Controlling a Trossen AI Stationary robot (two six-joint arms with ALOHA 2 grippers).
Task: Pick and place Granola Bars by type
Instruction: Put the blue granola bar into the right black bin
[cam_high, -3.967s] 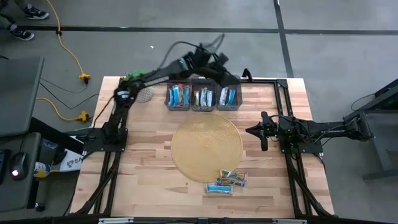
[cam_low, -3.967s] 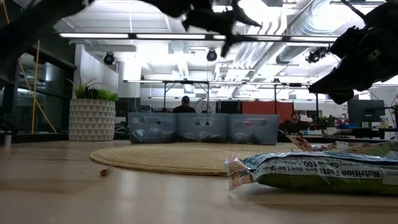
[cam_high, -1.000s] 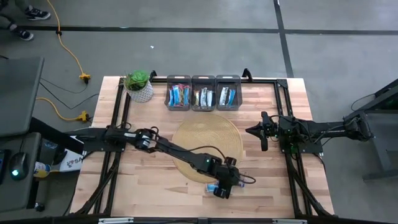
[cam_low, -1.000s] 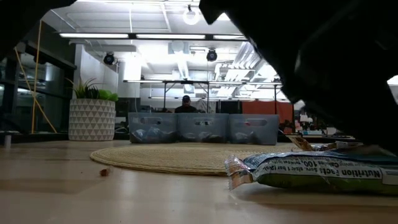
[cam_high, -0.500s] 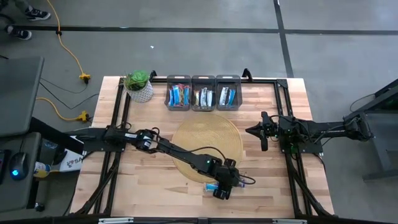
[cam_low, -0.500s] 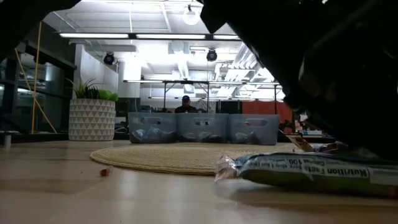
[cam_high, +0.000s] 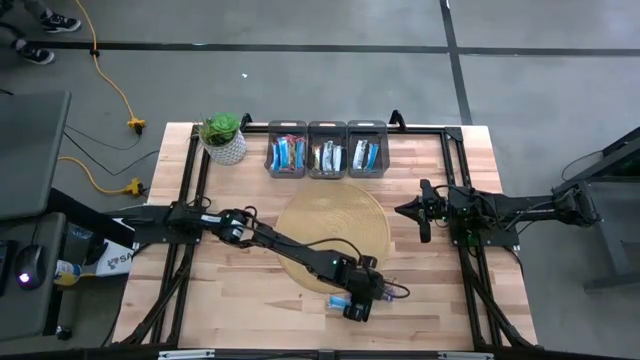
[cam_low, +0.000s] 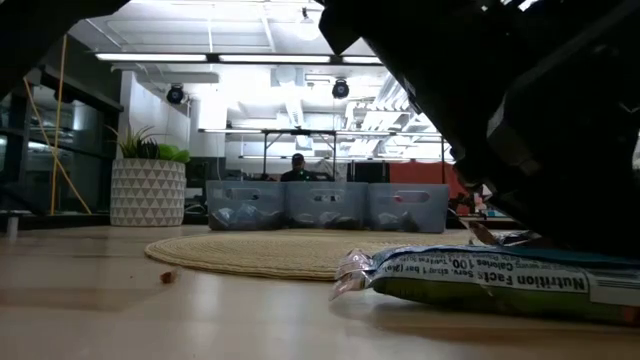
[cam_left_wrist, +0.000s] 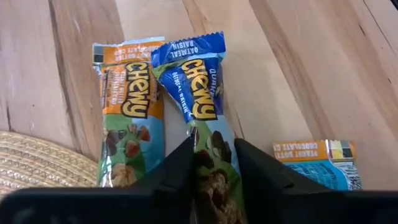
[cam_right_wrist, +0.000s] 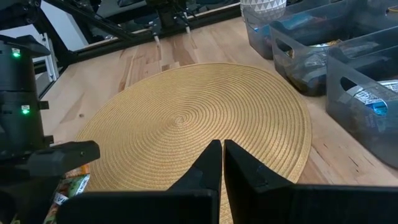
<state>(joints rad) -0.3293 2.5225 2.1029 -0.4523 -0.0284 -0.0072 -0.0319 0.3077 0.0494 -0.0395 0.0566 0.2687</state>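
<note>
I read "CHEWY" on the orange-topped bar (cam_left_wrist: 129, 124) and on the blue-topped bar (cam_left_wrist: 198, 99), which also said "OATMEAL RAISIN". The bar in the low view (cam_low: 480, 283) showed "Nutrition Facts".

Wooden table (cam_high: 240, 290): three grey bins (cam_high: 327, 150) along the far edge, plant pot (cam_high: 225, 140) at the far left corner, round woven mat (cam_high: 320, 225) mid-table, granola bars (cam_left_wrist: 199, 99) by the near edge.

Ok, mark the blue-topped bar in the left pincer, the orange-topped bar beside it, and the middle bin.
Blue-topped bar (cam_left_wrist: 194, 87): left wrist view, on the Chewy lettering.
Orange-topped bar (cam_left_wrist: 129, 106): left wrist view, on the wrapper's printed middle.
Middle bin (cam_high: 327, 126): high view, on its far rim.
</note>
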